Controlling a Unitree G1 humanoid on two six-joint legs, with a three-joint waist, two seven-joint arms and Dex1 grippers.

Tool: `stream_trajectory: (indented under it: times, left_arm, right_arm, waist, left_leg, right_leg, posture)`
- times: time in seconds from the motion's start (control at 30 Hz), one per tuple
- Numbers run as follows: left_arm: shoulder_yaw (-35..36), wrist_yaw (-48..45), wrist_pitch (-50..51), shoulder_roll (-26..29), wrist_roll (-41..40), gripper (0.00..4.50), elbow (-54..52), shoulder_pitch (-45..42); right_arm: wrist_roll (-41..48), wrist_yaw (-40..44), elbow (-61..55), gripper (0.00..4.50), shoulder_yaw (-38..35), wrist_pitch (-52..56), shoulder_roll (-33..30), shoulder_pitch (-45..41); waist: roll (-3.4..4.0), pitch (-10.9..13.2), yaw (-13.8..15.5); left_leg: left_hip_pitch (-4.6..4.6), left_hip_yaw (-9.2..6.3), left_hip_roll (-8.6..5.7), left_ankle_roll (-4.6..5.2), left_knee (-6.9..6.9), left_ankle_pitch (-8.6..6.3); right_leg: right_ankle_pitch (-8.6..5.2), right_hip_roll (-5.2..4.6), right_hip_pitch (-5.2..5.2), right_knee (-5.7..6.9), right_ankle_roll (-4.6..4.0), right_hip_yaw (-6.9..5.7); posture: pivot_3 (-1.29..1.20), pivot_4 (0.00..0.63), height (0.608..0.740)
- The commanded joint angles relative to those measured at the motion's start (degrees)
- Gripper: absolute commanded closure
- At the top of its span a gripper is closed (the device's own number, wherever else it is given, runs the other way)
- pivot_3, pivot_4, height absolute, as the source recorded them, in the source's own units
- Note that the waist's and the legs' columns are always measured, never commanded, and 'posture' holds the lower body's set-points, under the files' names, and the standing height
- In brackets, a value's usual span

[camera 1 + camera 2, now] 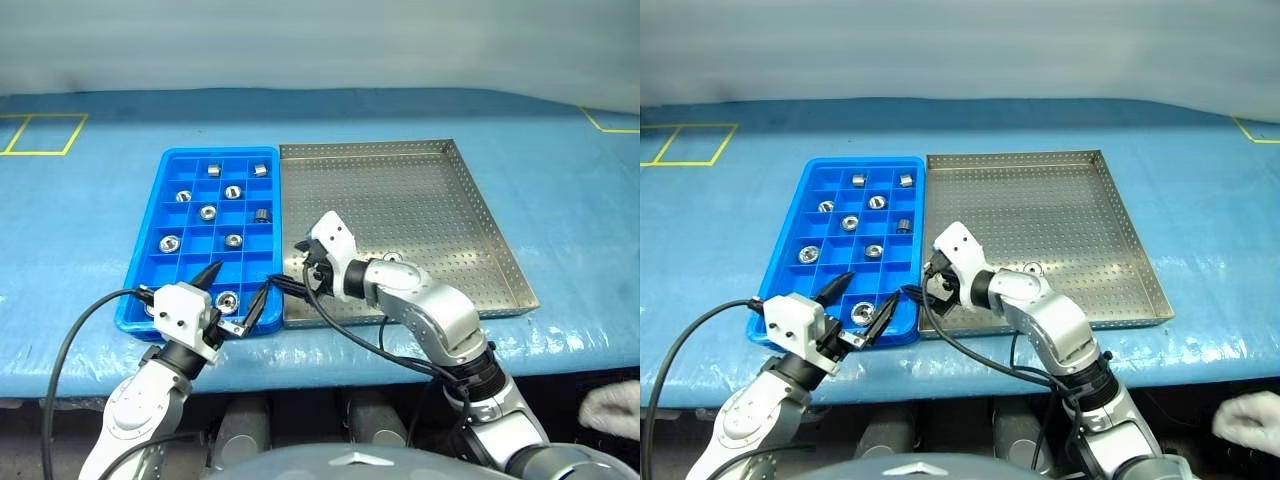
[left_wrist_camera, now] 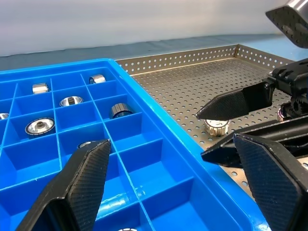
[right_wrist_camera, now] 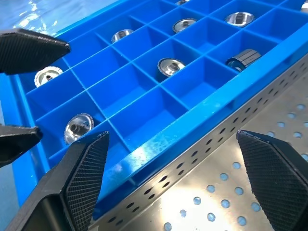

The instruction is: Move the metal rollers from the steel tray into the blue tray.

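Looking down, we see two metal rollers (image 1: 393,258) left on the steel tray (image 1: 440,200), just behind our right gripper (image 3: 175,185), whose jaws are spread wide and empty over the tray's edge. Other rollers sit in the blue tray (image 1: 150,222). Our left gripper (image 1: 232,298) hovers open over its near corner.

blue tray (image 1: 150,222): glossy plastic | steel tray (image 1: 470,190): perforated metal | metal rollers (image 1: 208,212): shiny
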Motion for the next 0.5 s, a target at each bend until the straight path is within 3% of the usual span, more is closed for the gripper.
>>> stream_trajectory:
  times: [0.03,0.2,0.5]
  left_arm:
    - [-0.11,-0.77,0.01,0.32,-1.11,0.00,-0.63,-0.54]
    - [-0.29,-1.13,0.22,0.49,-1.18,0.00,-0.36,-1.18]
    - [-0.75,-0.48,0.40,0.14,-0.73,0.00,-0.60,-1.29]
  right_arm:
    - [-0.59,-4.56,-1.37,0.03,-5.93,-3.13,2.20,-1.81]
    - [-1.17,-9.97,0.57,0.03,-10.86,-2.76,5.04,-2.37]
    - [-4.74,-14.20,8.61,0.03,-8.74,-5.40,8.77,-0.60]
  waist:
    - [0.00,0.00,-0.06]
    - [0.00,-0.01,-0.31]
    - [0.01,-0.01,-1.44]
  left_leg:
    - [0.00,0.00,0.00,0.00,0.01,0.00]
    - [0.00,0.00,0.00,0.00,0.05,0.00]
    - [0.01,0.00,0.00,0.00,0.04,0.00]
  right_leg:
    - [0.00,0.00,0.00,0.00,0.00,0.00]
    - [0.01,0.00,0.03,0.01,0.01,0.01]
    - [0.03,0.00,0.02,0.04,0.02,0.03]
  posture:
    - [0.04,0.150,0.740]
    - [0.04,0.150,0.740]
    - [0.07,0.150,0.740]
